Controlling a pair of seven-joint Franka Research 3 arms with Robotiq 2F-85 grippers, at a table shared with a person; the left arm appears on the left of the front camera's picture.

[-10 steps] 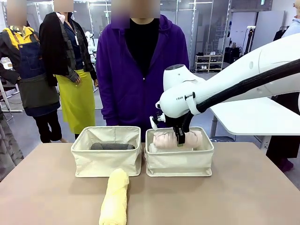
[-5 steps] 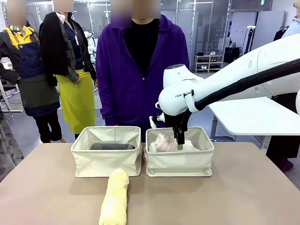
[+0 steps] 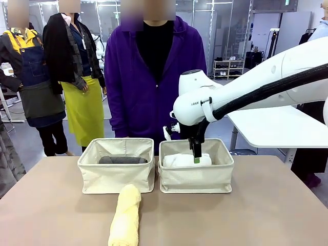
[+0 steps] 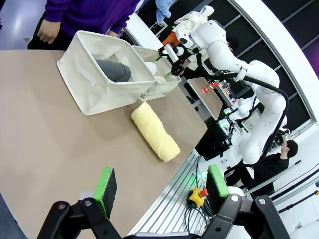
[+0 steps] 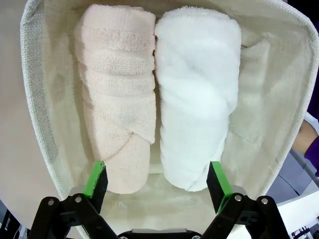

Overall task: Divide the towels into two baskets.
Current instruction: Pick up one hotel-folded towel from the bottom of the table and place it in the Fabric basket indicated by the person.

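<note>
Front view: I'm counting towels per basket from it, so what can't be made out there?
Peach towel: the front view hides it behind the white towel or the wall of the right basket; the right wrist view shows both.
Dark grey towel: lower part behind the left basket wall.
Yellow towel: near end cut by the bottom edge.

The table [image 3: 266,215] bears the left basket [image 3: 116,178], right basket [image 3: 196,179] and yellow towel [image 3: 126,215].

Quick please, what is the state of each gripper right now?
Left gripper: open, holding nothing.
Right gripper: open, holding nothing.
</note>
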